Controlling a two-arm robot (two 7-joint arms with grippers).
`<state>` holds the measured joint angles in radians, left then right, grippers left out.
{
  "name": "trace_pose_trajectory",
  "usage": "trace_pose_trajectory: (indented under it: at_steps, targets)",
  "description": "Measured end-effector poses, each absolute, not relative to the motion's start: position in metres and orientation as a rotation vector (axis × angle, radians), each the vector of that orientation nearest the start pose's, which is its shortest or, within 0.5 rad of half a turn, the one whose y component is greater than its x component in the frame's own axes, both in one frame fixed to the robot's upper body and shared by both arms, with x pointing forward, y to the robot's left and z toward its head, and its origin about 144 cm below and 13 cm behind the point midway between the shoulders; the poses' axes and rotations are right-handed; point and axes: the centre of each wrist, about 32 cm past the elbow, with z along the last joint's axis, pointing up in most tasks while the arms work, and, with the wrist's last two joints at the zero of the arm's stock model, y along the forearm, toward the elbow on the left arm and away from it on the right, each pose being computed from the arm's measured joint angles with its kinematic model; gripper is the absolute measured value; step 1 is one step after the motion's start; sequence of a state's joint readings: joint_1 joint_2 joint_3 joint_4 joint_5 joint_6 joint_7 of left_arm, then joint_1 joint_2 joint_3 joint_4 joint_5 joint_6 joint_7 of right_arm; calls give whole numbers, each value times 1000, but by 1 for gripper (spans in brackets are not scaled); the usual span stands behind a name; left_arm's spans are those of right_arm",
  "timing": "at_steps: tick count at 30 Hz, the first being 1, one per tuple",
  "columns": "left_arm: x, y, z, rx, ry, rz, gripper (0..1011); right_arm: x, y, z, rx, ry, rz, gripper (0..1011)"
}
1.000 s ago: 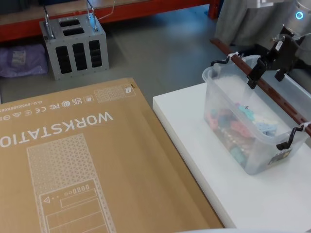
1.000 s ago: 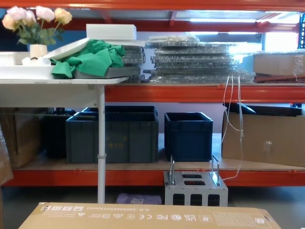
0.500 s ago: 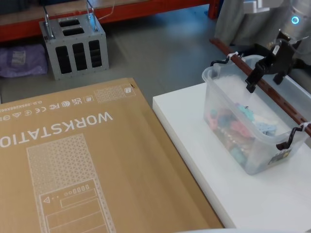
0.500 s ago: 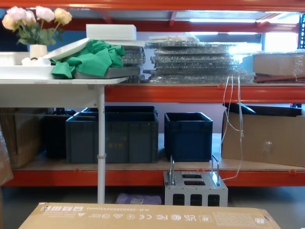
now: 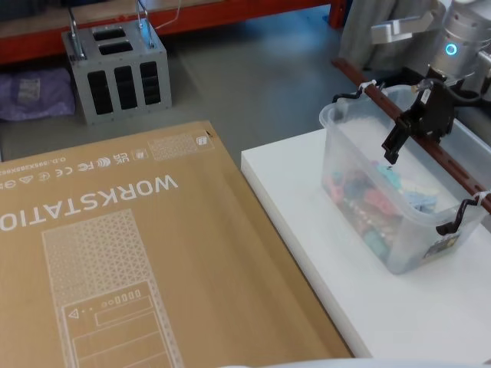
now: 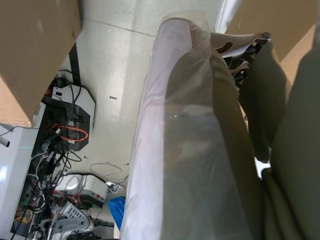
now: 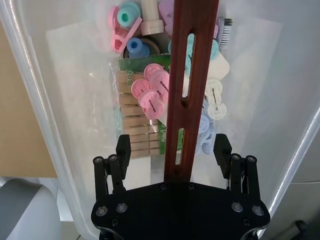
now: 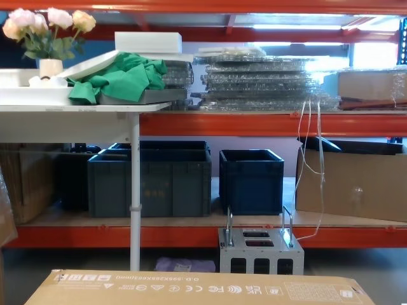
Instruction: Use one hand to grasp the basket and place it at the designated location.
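Lower and nearer the basket's middle than a second ago, the right gripper (image 5: pixel 414 138) now sits down over the handle (image 5: pixel 453 172) instead of hovering above its far end. In the right wrist view the gripper (image 7: pixel 173 142) is spread wide, with one black finger (image 7: pixel 123 150) on each side of the reddish-brown slotted bar (image 7: pixel 192 60) and a clear gap between each and the bar, so nothing is clamped.

The basket (image 5: pixel 337 153) has not shifted. It stands upright on the white table (image 5: pixel 307 207) at the robot's right, its long side running away from the robot. A white zip tie (image 5: pixel 370 85) binds the handle at the far hook. Through the translucent wall (image 7: pixel 65 75) lie pink, blue and white clothes pegs (image 7: pixel 155 90) and a pack of wooden ones (image 7: pixel 137 130).

Just left of the table, a large flat cardboard carton (image 5: pixel 115 253) printed WORKSTATION lies on its side. Beyond it a small grey metal box (image 5: pixel 119 69) with steel handles stands on the floor, and behind that dark blue crates (image 8: pixel 152 178) sit on the lowest orange shelf.

The left gripper (image 6: pixel 245 50) hangs parked low beside the body above the floor, half hidden by a plastic-wrapped cover. Whether it is released or clenched cannot be told.
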<state>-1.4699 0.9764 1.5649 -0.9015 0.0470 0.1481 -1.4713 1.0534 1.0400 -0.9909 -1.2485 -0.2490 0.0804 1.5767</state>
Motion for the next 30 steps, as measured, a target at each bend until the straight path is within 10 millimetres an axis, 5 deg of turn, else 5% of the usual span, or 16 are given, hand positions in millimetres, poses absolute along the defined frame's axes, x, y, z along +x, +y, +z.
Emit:
trace_pose_trajectory:
  at_steps: [30]
  targets:
    - [616,497,1394,1629,169,176,0,597,-440,1360,-1545,-28,67,1002]
